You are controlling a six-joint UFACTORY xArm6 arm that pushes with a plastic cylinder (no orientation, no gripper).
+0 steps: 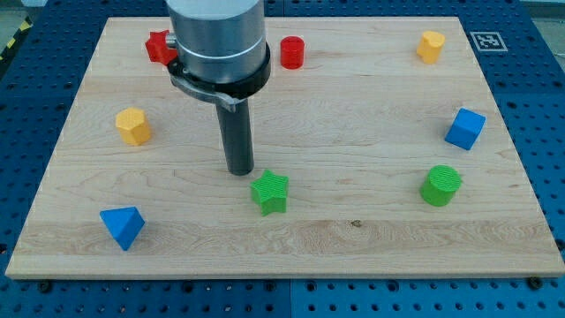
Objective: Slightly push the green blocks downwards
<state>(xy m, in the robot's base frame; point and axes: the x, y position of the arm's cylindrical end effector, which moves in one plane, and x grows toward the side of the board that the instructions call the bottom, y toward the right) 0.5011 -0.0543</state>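
Note:
A green star block [270, 192] lies near the middle of the wooden board [353, 230], toward the view's bottom. A green cylinder block [440, 185] lies at the view's right. My tip [240, 170] stands just up and to the left of the green star, very close to it; I cannot tell whether they touch. The green cylinder is far to the right of my tip.
A red star block [159, 46] is partly hidden behind the arm at top left. A red cylinder [292, 52] and a yellow block [431, 46] lie along the top. A yellow hexagon block [133, 125], a blue triangle block [122, 227] and a blue cube [465, 129] lie near the sides.

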